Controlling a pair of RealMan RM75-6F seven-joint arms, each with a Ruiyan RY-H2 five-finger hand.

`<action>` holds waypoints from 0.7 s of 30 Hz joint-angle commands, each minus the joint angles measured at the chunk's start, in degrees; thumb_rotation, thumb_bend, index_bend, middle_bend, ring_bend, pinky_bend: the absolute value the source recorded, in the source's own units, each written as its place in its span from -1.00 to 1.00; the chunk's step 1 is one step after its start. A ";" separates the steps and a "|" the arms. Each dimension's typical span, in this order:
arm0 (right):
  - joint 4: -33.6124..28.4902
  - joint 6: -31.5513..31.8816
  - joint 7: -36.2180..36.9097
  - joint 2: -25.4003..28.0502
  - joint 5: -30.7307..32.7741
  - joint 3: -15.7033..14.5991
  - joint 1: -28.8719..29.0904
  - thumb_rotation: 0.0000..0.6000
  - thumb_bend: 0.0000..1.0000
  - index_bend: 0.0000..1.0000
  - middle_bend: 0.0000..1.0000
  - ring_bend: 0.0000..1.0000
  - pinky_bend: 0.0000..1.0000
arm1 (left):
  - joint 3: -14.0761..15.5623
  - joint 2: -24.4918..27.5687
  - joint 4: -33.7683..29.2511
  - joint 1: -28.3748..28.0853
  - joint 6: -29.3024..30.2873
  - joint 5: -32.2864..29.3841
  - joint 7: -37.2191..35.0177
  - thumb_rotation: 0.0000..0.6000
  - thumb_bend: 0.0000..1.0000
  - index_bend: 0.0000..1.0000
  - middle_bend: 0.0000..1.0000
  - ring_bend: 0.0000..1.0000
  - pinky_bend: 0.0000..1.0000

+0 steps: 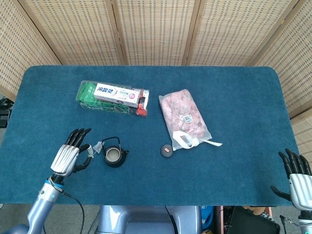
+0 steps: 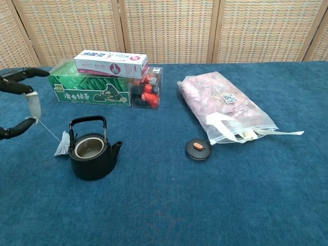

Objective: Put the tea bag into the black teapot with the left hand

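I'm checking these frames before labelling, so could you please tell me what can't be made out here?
- Left hand: chest view, mostly cut off by the left edge.
- Right hand: head view, cropped at the corner; absent from chest view.
- Teapot contents: interior too dim and small in both views.
- Tea bag: head view, too small for detail.

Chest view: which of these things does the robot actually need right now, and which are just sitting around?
Needed:
left hand, holding the tea bag by its tag
tea bag, hanging on its string beside the pot
black teapot, open
teapot lid, off on the cloth

Just lying about:
green tea box
toothpaste box
red clips box
pink bag
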 commanded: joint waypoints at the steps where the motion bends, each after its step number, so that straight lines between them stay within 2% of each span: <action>1: -0.01 0.06 0.06 0.01 0.04 -0.03 -0.10 1.00 -1.00 -0.94 -0.85 -1.00 -1.00 | -0.46 1.97 -2.29 -0.02 1.57 1.66 -1.38 1.00 -0.01 0.21 -0.85 -1.00 -1.00; 21: 0.16 -0.79 0.27 -0.06 0.72 -0.01 -0.13 1.00 -1.00 -0.94 -0.85 -1.00 -1.00 | -1.94 5.11 -8.02 -4.03 -0.64 5.60 0.59 1.00 -0.01 0.21 -0.84 -1.00 -1.00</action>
